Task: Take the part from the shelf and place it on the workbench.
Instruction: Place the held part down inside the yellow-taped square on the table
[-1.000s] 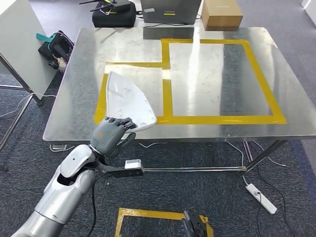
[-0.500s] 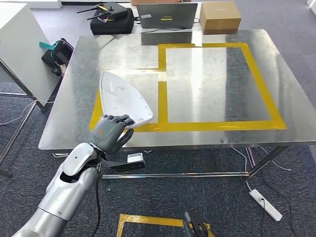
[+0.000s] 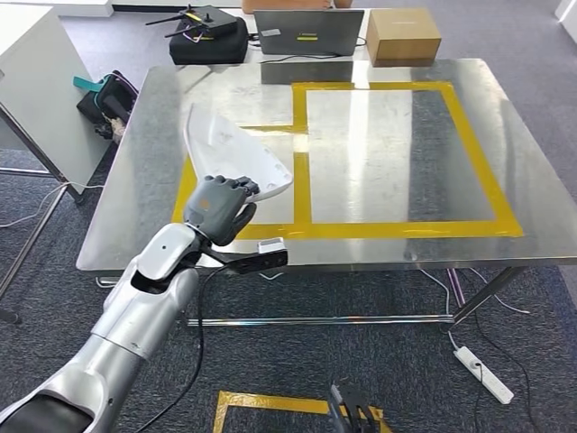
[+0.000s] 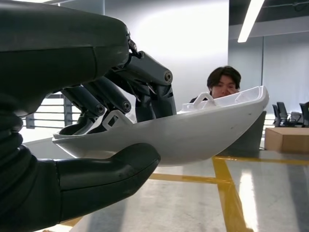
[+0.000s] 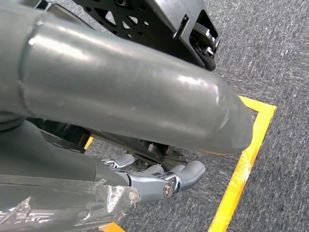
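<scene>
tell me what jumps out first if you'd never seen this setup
The white curved part stands out first, gripped at its near edge by the robot's left hand and held just above the shiny metal workbench. Next come the yellow tape rectangles marked across the benchtop, the part hanging over the smaller left one.

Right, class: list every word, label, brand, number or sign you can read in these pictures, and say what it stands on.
No text here can be read.
Grey case beyond the workbench: a yellow-green strip and a pale label, too small to read.
Cardboard box: no print legible.
White part in the left hand: no marking visible.
</scene>
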You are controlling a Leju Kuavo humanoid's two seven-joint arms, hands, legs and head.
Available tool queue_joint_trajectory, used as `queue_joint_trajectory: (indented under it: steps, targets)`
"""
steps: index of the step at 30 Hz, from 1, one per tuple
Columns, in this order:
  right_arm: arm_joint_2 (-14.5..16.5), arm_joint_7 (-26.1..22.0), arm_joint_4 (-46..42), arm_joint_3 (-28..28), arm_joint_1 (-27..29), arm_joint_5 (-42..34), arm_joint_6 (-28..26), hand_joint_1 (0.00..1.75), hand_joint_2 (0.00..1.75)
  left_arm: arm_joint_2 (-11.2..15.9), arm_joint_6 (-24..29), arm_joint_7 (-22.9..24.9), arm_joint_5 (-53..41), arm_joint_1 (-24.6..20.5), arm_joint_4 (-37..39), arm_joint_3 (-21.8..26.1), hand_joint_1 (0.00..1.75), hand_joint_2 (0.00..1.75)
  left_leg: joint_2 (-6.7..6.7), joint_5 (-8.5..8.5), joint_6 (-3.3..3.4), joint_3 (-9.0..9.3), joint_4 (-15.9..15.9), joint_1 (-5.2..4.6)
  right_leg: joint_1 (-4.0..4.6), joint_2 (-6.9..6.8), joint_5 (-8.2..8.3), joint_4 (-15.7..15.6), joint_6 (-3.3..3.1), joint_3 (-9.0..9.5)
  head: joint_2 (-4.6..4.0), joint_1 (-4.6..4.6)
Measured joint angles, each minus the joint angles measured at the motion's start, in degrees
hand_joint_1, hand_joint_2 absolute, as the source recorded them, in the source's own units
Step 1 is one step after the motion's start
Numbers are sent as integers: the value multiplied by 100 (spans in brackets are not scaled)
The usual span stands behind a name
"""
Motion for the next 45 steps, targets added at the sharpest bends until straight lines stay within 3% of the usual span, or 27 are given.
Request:
queue_joint_trajectory:
  steps: [4, 8, 9, 13, 30, 35, 40, 42, 45]
  targets:
    - [0, -10, 0, 7, -2, -37, 24, 0, 0, -61, -7, 128, -91, -121, 180, 0, 175, 175, 0, 3, 5, -2, 1, -4, -5, -1, 5, -7, 8, 1, 0, -1]
    - [2, -20, 0, 7, -8, -129, 42, 0, 0, -137, -34, 340, -273, -372, 404, 23, 0, 175, -1, 3, 6, -3, 1, -6, -7, -2, 7, -9, 11, 2, 0, -1]
    - [2, -20, 0, 7, -9, -154, 42, 0, 0, -150, -24, 391, -320, -429, 456, 33, 0, 175, -1, 4, 6, -3, 1, -6, -7, -1, 8, -9, 12, 2, 0, -1]
    - [2, -11, 0, 4, -6, -225, 36, 0, 0, -179, 34, 560, -450, -564, 619, 120, 0, 0, -1, 5, 9, -3, 1, -6, -7, -1, 9, -9, 14, 2, 0, -1]
    - [0, -35, 2, 4, 14, -267, -54, 0, 0, -193, 288, 1129, -1079, -603, 806, 641, 0, 0, -1, 7, 12, -3, 1, -7, -7, -3, 10, -9, 14, 4, 0, -1]
    - [4, -41, 2, 4, 18, -267, -65, 0, 0, -202, 263, 1135, -1204, -538, 751, 837, 0, 0, -1, -19, 67, -9, 24, -34, -35, 0, 10, -26, 41, 10, 0, -3]
    - [7, -40, 2, 2, 16, -267, -66, 0, 0, -216, 246, 1118, -1236, -521, 665, 974, 0, 0, 8, 41, 139, 14, -37, -33, -50, -4, 13, -34, 120, 8, 0, -4]
    - [7, -39, 3, 2, 14, -264, -68, 0, 0, -228, 246, 1111, -1247, -515, 632, 1019, 0, 0, 25, 82, 159, 40, -112, 11, -42, -27, -200, 227, 155, -107, 0, 14]
    - [5, -28, 4, 2, 19, -254, -64, 0, 0, -220, 244, 1081, -1255, -446, 606, 1098, 0, 0, 45, 99, 162, 38, -130, 43, -82, -62, -719, 1265, 231, -536, 0, 32]
